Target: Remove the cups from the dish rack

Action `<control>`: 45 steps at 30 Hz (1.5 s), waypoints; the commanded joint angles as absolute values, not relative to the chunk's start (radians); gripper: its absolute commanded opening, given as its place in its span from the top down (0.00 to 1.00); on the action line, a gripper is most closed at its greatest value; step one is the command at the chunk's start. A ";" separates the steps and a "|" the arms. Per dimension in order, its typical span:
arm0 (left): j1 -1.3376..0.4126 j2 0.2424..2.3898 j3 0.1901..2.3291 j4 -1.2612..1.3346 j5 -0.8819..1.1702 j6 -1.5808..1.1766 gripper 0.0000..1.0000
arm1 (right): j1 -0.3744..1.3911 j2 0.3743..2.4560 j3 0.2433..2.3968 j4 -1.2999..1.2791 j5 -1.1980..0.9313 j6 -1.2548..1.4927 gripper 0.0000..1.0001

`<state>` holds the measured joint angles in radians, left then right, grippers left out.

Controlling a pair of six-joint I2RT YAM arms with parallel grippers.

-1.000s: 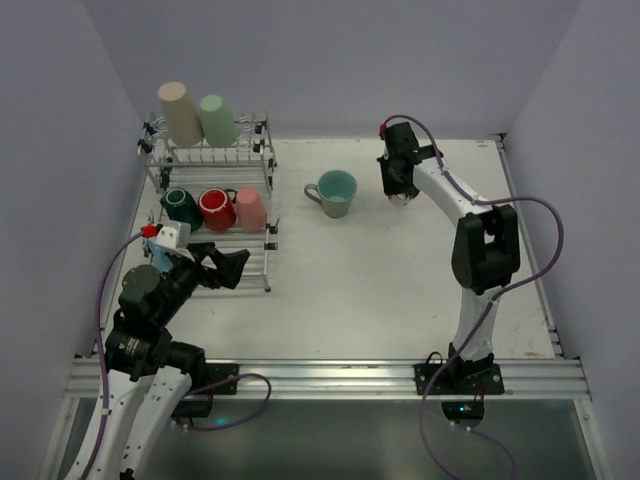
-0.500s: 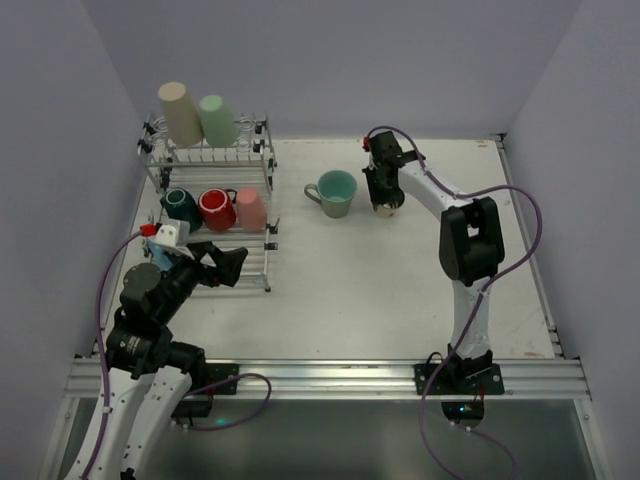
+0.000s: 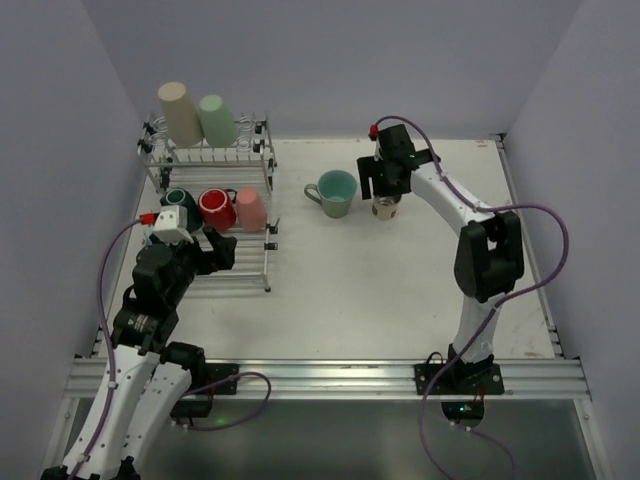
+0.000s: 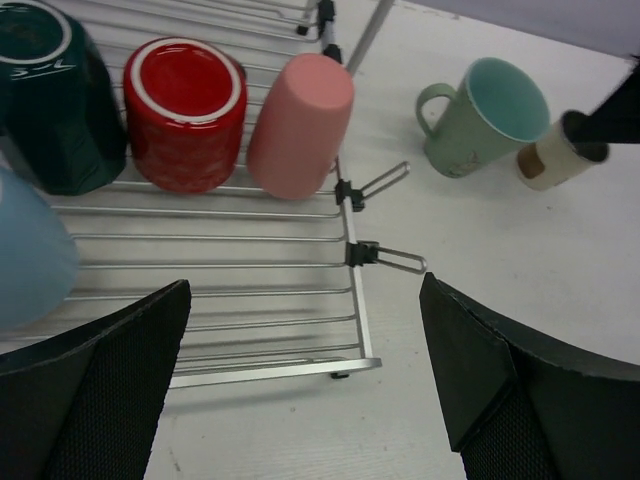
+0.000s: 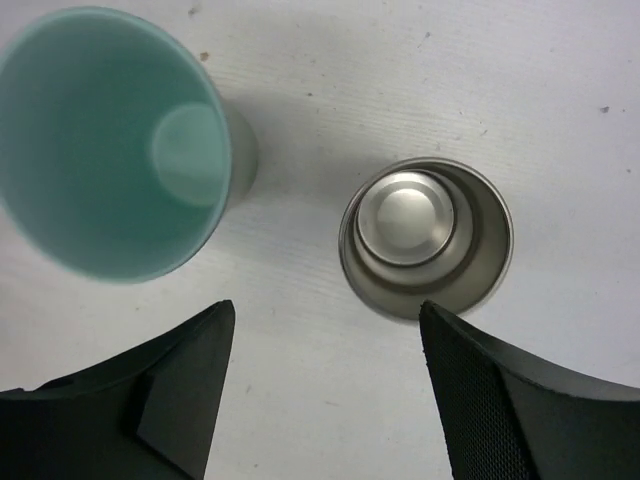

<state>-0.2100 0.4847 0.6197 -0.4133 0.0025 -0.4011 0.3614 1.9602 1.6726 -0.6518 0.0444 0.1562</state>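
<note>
The dish rack (image 3: 245,263) stands at the far left. A beige cup (image 3: 180,113) and a mint green cup (image 3: 216,118) sit upside down on its back tier. On the lower tier lie a dark green cup (image 4: 50,100), a red cup (image 4: 185,110) and a pink cup (image 4: 300,125), with a light blue cup (image 4: 30,250) at the near left. A teal mug (image 5: 110,140) and a small grey-brown cup (image 5: 425,238) stand upright on the table. My right gripper (image 5: 325,320) hangs open just above the small cup and holds nothing. My left gripper (image 4: 305,300) is open over the rack's near right corner.
Purple walls close in the white table (image 3: 400,280) on three sides. Two wire hooks (image 4: 390,258) stick out from the rack's right side. The aluminium rail (image 3: 330,378) with both arm bases runs along the near edge.
My right gripper carried the small cup left to beside the teal mug and has opened, leaving it standing. My left arm has moved only a little over the rack's lower tier.
</note>
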 commanded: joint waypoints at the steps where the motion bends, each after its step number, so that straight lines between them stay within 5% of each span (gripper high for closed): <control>1: -0.202 0.518 0.713 -0.443 -0.213 -0.428 0.00 | 0.360 1.775 1.608 -0.574 -0.044 0.182 0.22; 8: -0.204 0.606 0.788 -0.503 -0.529 -0.390 0.00 | 0.365 1.520 1.326 -0.350 -0.173 0.290 0.08; 15: -0.201 0.761 0.810 -0.509 -0.580 -0.356 0.00 | 0.367 1.335 1.037 -0.114 -0.318 0.350 0.01; 45: 0.086 1.137 0.811 -0.279 -0.423 -0.209 0.00 | 0.367 1.259 0.996 -0.107 -0.431 0.305 0.04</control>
